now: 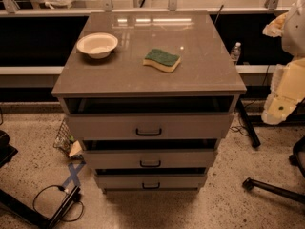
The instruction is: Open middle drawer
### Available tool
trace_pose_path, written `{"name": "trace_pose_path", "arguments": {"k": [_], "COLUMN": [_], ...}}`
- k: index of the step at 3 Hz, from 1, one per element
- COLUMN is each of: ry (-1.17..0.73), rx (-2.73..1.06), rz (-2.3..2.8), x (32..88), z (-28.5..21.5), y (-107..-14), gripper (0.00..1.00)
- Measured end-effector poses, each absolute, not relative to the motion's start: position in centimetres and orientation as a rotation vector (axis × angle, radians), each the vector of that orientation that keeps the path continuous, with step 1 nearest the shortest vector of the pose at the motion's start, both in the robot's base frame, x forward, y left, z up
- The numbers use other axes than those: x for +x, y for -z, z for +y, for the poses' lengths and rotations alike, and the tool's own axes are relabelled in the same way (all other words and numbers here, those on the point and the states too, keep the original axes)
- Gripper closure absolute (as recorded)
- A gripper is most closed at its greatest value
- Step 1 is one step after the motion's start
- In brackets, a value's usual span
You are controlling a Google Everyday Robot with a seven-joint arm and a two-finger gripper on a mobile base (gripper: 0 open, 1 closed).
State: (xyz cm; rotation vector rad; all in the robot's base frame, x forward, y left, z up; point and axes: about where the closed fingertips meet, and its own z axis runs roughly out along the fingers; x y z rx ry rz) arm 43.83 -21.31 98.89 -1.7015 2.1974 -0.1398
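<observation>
I'm looking down at a grey-brown cabinet (143,80) with three stacked drawers facing me. The middle drawer (109,158) sits between the top drawer (105,126) and the bottom drawer (119,181). It has a plain pale front with a small black bar handle (150,164) at its centre. A dark gap runs above each front, and from this angle I cannot tell whether the middle one is pulled out at all.

My gripper (278,110) is at the right edge of the view on the end of the cream-coloured arm (291,82). It hangs well above the level of the cabinet's top and well apart from the cabinet and from every handle. It is open, and I see nothing in it.

On the cabinet top a white bowl (97,44) stands near the back left. A green-and-yellow sponge (162,60) lies near the middle, apart from the bowl. A water bottle (235,52) stands behind the right side of the cabinet. On the speckled floor to the left I see a blue tape cross (72,173) and a looped black cable (47,199).
</observation>
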Motion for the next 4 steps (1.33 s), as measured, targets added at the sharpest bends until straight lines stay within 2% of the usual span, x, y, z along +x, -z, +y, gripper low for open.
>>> {"name": "trace_pose_path", "arguments": {"k": [2,3,4], "ry": [0.131,0.111,-0.009], "rx": [-1.67,-1.585,-1.507], "rz": [2.181,2.142,2.073], "x": [44.0,44.3,41.5], "z": [-21.1,-20.8,-19.9], "y": [-97.8,-94.8,-88.0], "gripper": [0.0,0.0,0.0]}}
